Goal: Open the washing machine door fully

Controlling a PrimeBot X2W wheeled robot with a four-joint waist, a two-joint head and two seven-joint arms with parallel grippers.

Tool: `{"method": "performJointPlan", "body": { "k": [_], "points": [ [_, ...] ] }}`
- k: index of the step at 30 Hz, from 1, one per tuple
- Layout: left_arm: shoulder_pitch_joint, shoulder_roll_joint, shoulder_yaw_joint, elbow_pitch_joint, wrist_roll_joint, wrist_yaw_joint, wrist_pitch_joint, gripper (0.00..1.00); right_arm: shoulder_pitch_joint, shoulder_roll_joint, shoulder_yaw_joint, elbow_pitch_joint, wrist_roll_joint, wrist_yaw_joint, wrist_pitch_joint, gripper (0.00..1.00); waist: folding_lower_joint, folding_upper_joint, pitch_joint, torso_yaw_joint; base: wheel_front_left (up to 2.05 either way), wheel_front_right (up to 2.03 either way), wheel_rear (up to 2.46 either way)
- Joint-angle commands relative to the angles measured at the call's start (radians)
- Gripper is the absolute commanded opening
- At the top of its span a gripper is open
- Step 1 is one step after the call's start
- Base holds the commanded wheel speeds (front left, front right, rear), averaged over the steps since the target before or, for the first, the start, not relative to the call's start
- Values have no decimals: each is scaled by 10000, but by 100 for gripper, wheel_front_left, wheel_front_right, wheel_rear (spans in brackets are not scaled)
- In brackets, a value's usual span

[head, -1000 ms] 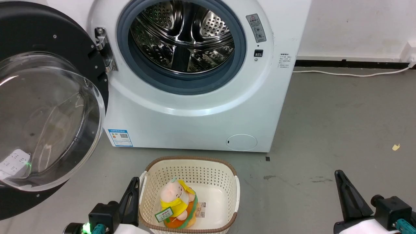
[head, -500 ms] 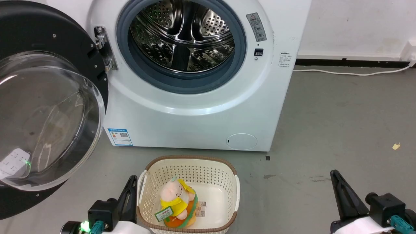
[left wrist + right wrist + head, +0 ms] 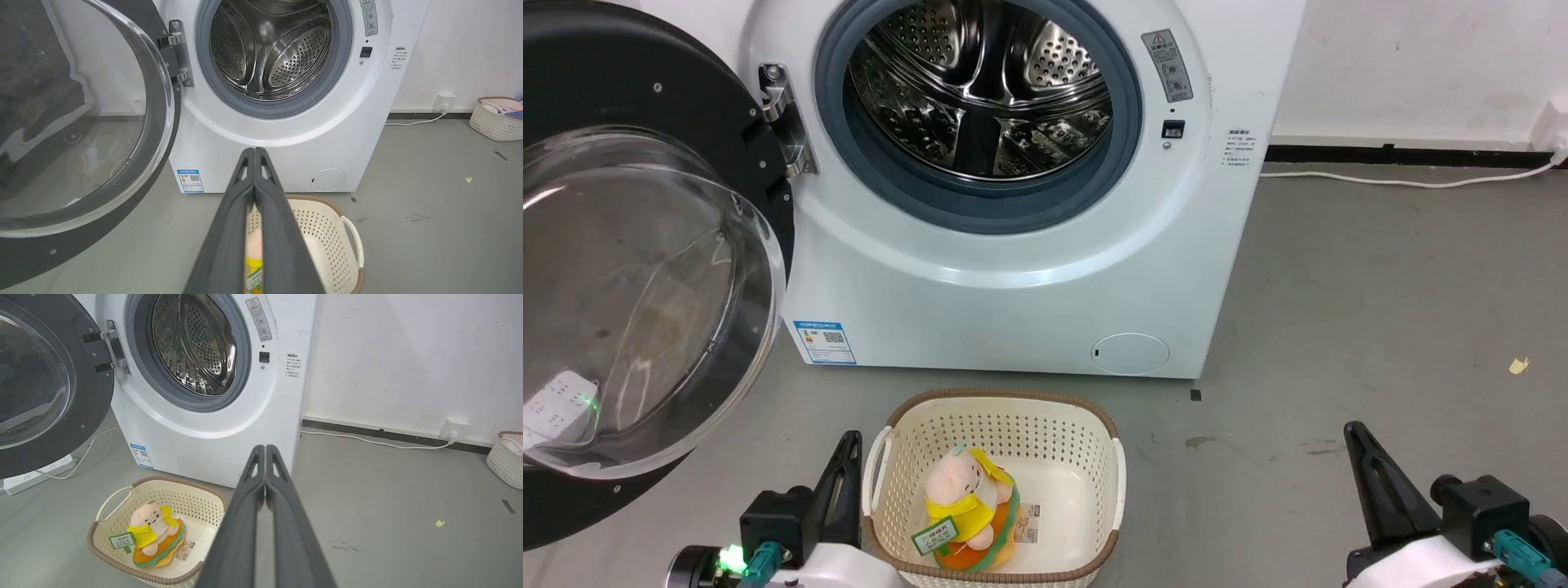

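The white washing machine (image 3: 1013,294) (image 3: 286,134) (image 3: 212,428) stands ahead with its steel drum (image 3: 980,90) exposed. The washing machine door (image 3: 645,269) (image 3: 81,122) (image 3: 45,384), a black disc with a bulging clear glass bowl, hangs swung wide to the left on its hinge (image 3: 783,122). My left gripper (image 3: 849,445) (image 3: 254,152) is shut and empty, low in front of the machine beside the basket. My right gripper (image 3: 1354,433) (image 3: 264,449) is shut and empty too, over bare floor to the right. Neither touches the door.
A cream basket (image 3: 1094,425) (image 3: 106,539) holding a plush toy (image 3: 968,510) sits on the grey floor before the machine. A power strip (image 3: 36,475) and cable lie under the door. A white cord (image 3: 1405,181) runs along the wall. Another basket (image 3: 496,118) stands far right.
Both grippers have shifted slightly up in the head view, the right one also shifting left. The door and basket stay put.
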Motion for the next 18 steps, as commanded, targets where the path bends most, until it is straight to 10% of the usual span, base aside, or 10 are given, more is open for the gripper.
{"method": "performJointPlan", "body": {
  "k": [1, 18],
  "points": [
    [-101, -2, 4, -59, 58, 38, 51, 0, -158, 29, 35, -61, -39, 5, 56, 0, 0, 0, 1, 0, 0, 0, 0],
    [-219, -11, 96, -207, 216, 101, 398, 0, -292, 35, 193, -93, -150, 6, 405, 0, 0, 0, 49, 0, 0, 0, 0]
  ]
}}
